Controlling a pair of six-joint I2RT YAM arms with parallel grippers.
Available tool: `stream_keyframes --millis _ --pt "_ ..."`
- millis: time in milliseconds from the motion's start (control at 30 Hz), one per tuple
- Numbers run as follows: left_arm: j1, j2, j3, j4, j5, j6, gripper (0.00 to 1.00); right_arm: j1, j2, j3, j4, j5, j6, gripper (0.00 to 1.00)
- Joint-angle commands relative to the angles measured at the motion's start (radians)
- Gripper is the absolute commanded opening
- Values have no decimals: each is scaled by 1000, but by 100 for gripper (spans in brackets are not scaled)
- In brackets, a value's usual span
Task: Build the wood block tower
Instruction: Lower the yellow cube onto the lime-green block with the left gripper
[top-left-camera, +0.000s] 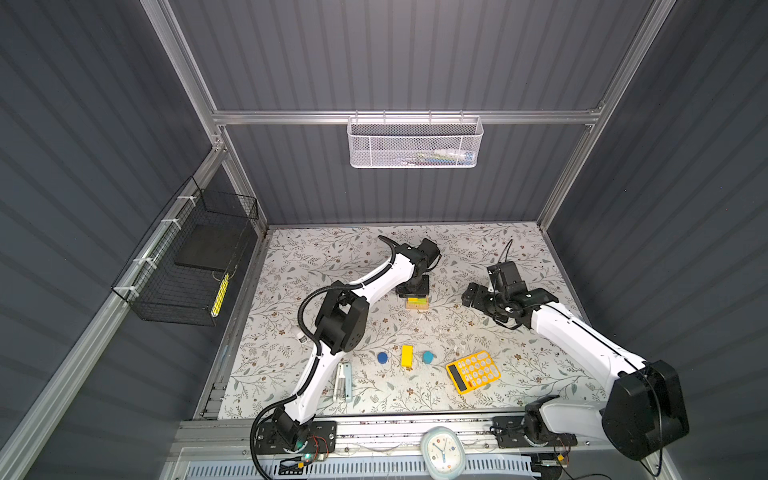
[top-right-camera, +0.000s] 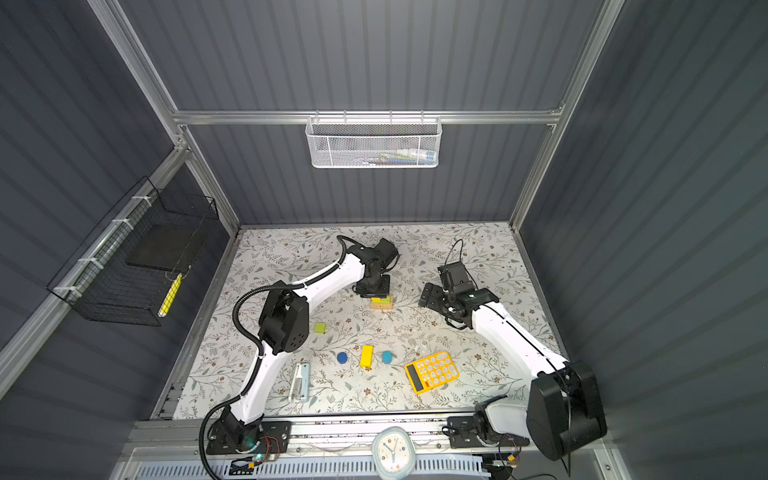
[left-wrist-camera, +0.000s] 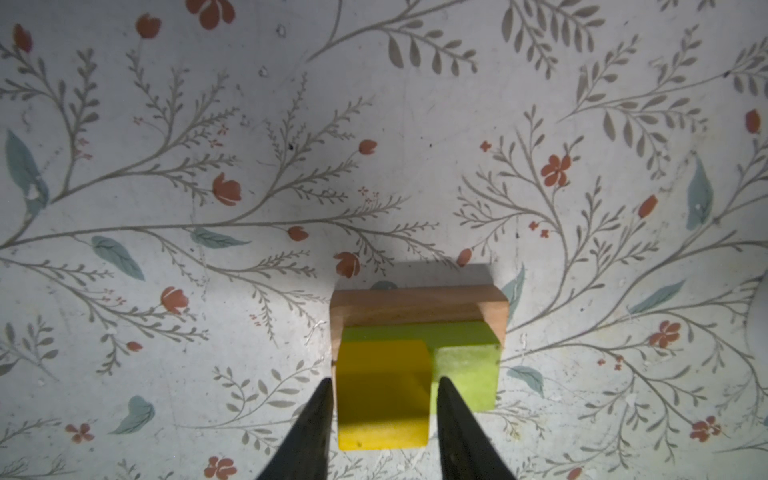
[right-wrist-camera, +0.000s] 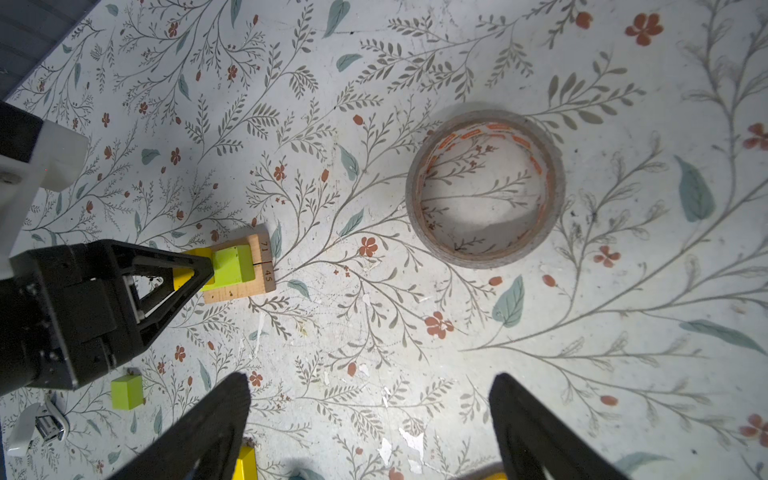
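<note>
Partly built tower (top-left-camera: 417, 302) on the floral counter (top-left-camera: 311, 266), seen from four cameras. In both top views the tower stands near the counter's middle, partly covered by the left claw (left-wrist-camera: 384, 380). The left wrist view resolves the layers: tan bars (left-wrist-camera: 415, 305) at the base, a lime-green bar (left-wrist-camera: 465, 365) across them and a yellow cube (left-wrist-camera: 382, 395) on top. There we see the claw's fingers (left-wrist-camera: 316, 428) set narrowly on either side of the cube, a sliver of space showing at each flank. The right wrist view adds that the tan bars are two, lying side by side with numerals on their ends. It also shows a clear tape roll (right-wrist-camera: 486, 189), which we cannot pick out from above. The right claw (right-wrist-camera: 370, 378) hangs wide and empty over bare counter, well apart from the tower. A loose lime-green cube (top-right-camera: 320, 328) appears in a top view and in the right wrist view; elsewhere the left arm covers it. Nearer the front edge lie a yellow bar (top-left-camera: 407, 356) between two blue cylinders (top-left-camera: 382, 357), and beside them a yellow calculator (top-left-camera: 473, 372). The counter's print is scuffed and flaking — dark ribbed walls enclose it. They carry a white mesh basket (top-left-camera: 415, 141) at the rear and a black wire basket (top-left-camera: 183, 266) on the left.
</note>
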Motion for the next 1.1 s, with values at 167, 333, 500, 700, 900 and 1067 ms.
stream_keyframes --millis 167,333,500,700,900,1067 --pt "-9 12 -7 -17 -1 -16 42 -4 8 -7 -5 -2 3 92" --pt "-10 9 -10 -16 0 -18 40 -4 8 -8 -5 -4 4 92" --pt "-10 3 -17 -16 2 -21 37 -3 8 -8 -5 -3 4 92" --pt "-10 -3 -20 -16 5 -22 34 -3 8 -11 -3 -4 5 92" --pt "-11 -6 -20 -18 8 -25 33 -3 9 -13 0 -7 7 92" --pt "-16 -10 -19 -18 8 -26 33 -4 9 -14 1 -10 6 92"
